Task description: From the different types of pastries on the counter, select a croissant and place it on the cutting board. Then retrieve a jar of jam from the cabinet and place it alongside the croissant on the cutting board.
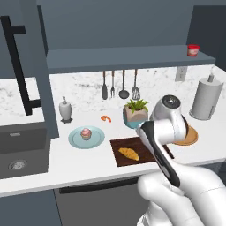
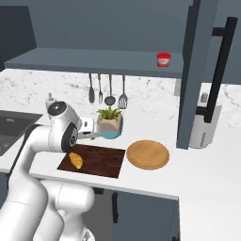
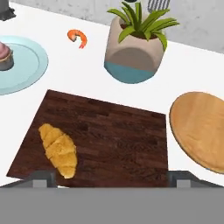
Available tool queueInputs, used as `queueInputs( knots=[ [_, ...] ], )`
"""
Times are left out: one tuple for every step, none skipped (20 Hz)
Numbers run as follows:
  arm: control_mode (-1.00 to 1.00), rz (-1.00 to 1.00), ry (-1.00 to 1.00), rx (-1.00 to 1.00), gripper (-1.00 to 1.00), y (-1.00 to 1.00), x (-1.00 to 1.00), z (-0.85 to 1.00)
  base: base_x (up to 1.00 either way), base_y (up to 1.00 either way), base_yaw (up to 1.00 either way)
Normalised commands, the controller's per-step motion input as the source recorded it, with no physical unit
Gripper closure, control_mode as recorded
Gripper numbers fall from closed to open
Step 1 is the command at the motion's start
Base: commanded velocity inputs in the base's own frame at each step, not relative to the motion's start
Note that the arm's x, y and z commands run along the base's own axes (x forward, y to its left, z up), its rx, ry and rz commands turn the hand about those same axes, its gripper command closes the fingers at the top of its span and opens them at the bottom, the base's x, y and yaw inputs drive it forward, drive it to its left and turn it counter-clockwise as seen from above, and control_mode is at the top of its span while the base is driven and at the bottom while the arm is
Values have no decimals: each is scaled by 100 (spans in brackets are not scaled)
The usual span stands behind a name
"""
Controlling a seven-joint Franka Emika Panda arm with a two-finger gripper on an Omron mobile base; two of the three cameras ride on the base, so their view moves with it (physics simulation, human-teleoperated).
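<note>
Hand view gives me the croissant (image 3: 58, 150) lying on the cutting board (image 3: 118, 135) near its left edge. My end effector (image 3: 112, 178) hovers above with fingers spread wide, holding nothing. The jar of jam (image 1: 193, 50) sits on the cabinet shelf (image 1: 128, 57).

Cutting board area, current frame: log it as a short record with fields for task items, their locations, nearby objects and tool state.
croissant: lying on the cutting board, near its left end in the hand view
jar of jam: on the cabinet shelf ledge, not yet fetched
cupcake: on a light blue plate, on the counter
nearby: potted plant, round wooden disc, shrimp, paper-towel roll
tool: above the board's near edge, holding nothing, fingertips wide apart
</note>
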Motion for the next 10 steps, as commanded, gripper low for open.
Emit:
queueInputs(
  knots=[
    [-100,-13,-15,4,-100,-81,0,100,0,0,0],
    [-100,-12,-14,8,-100,-79,0,100,0,0,0],
    [-100,-12,-11,8,-100,-79,0,100,0,0,0],
    [-100,-12,-11,9,-100,-79,0,100,0,0,0],
    [-100,-13,-9,9,-100,-80,0,100,0,0,0],
    [-100,-13,-9,11,-100,-81,0,100,0,0,0],
    [-100,-13,-7,12,-100,-81,0,100,0,0,0],
    [-100,-14,-8,13,-100,-82,0,100,0,0,0],
    [-100,-16,-9,15,-100,-84,0,100,0,0,0],
    [-100,-18,-10,15,-100,-78,0,100,0,0,0]
  ],
)
